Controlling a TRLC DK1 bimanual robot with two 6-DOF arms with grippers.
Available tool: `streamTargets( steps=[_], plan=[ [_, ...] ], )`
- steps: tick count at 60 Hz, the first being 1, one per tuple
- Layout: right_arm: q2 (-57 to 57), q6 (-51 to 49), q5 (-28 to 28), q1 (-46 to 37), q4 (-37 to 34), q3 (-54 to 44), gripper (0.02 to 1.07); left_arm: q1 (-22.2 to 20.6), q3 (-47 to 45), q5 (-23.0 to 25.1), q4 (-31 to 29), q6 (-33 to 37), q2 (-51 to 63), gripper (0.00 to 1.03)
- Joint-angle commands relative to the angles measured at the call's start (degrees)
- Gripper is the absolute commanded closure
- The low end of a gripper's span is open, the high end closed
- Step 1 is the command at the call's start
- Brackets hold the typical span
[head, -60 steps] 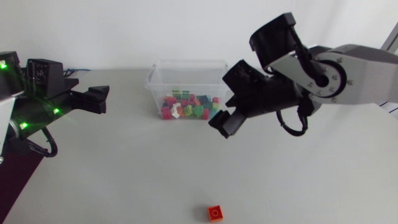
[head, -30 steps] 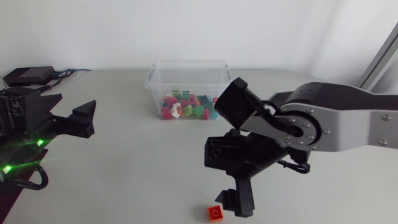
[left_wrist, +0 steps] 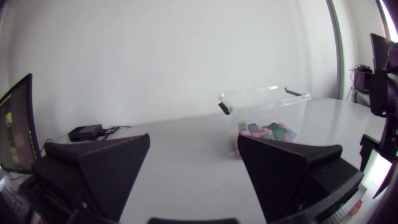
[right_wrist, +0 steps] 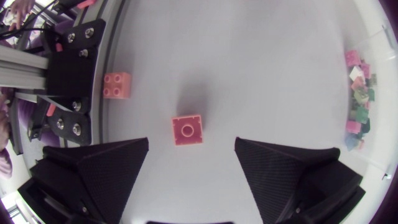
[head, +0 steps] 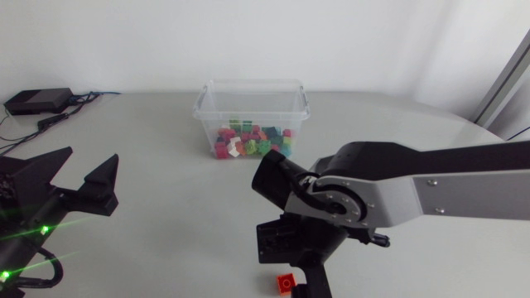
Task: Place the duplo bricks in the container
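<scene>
A red duplo brick (head: 286, 281) lies alone near the table's front edge. My right gripper (head: 310, 286) hangs just over it, pointing down. In the right wrist view the red brick (right_wrist: 187, 130) sits just ahead of the gap between the spread fingers of my right gripper (right_wrist: 191, 149), and nothing touches it. A clear plastic container (head: 251, 98) at the back middle holds several coloured bricks (head: 252, 142). My left gripper (head: 79, 174) stands open and empty at the left, facing the container (left_wrist: 264, 99).
A second, orange-pink brick (right_wrist: 117, 85) lies by a metal frame at the table's edge, nearer to me than the red one. My right arm (head: 414, 186) spans the table's right half. A black box with cables (head: 37, 100) sits at the back left.
My right arm has swung from beside the container down to the front edge, ending above the red brick. My left gripper has drawn back toward the front left, staying open.
</scene>
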Motion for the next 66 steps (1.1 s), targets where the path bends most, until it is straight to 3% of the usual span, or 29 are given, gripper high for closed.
streamTargets(
  steps=[1, 34, 45, 51, 55, 66],
  plan=[
    [2.2, 0.4, 0.8, 0.9, -0.5, -1.2, 0.07, 0.7, -2.0, -0.6, 0.9, -1.9, -1.7, 0.06],
    [10.6, 1.6, 5.0, 3.4, 1.5, 0.9, 0.17, 3.4, -10.4, -0.6, 0.4, -2.8, -20.1, 0.09],
    [12.7, 1.6, 4.9, 3.8, 2.1, 1.6, 0.38, 4.6, -12.1, -0.6, -0.1, -3.3, -24.8, 0.1],
    [12.8, 2.0, 4.9, 4.5, 2.9, 1.7, 0.58, 5.5, -12.2, -0.6, -0.2, -3.3, -24.8, 0.1],
    [13.3, 2.5, 4.3, 4.8, 3.2, 2.1, 0.76, 6.3, -12.2, -0.6, -0.2, -3.4, -24.8, 0.1],
    [13.1, 3.7, 2.7, 4.6, 2.7, 2.7, 0.81, 7.9, -12.6, -0.6, -0.4, -4.1, -24.9, 0.1]
  ],
)
